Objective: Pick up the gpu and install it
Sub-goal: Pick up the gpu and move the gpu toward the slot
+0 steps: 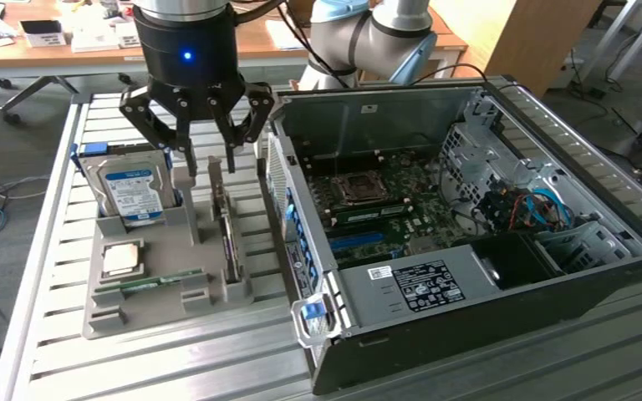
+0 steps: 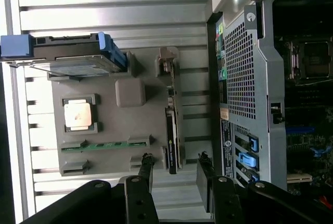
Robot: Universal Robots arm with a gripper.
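Gpu [image 2: 174, 130] stands on edge just below the wide-open, empty pincer [image 2: 176, 160].

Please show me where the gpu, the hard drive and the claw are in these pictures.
gpu [image 2: 173, 135]: wrist view, on the long edge of the dark board.
hard drive [image 1: 131, 190]: exterior view, on its blue label.
claw [image 2: 175, 157]: wrist view, midway between its fingertips.

The gripper [image 1: 211, 167] hangs pointing straight down below its black wrist [image 1: 187, 42], which shows a blue light. Its fingers [image 1: 187, 159] are spread apart, nothing between them. Behind it, the grey-and-blue arm [image 1: 377, 33] bends by the far edge of the table [image 1: 131, 368].
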